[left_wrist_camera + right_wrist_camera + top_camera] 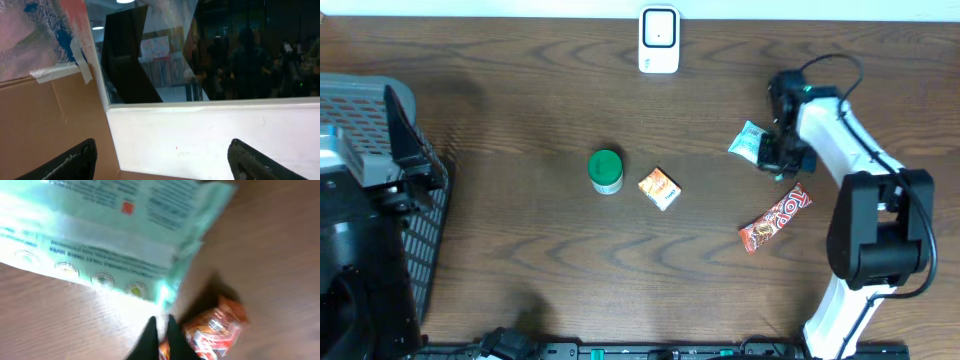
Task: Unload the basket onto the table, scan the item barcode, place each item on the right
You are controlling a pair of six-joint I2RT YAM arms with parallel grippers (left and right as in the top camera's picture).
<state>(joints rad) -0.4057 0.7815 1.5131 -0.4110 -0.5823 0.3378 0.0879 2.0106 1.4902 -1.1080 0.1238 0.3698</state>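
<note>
Glossy, crinkled mint-green plastic packet (749,141) on dark wood-grain table (520,262)

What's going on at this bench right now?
The right end effector is shut right at the corner of a pale green packet; whether it has a firm pinch isn't clear. The white scanner stands at the far edge with nothing held to it. A red candy bar, orange box and green-lidded jar sit apart. The left end effector is open, facing a wall.
</note>
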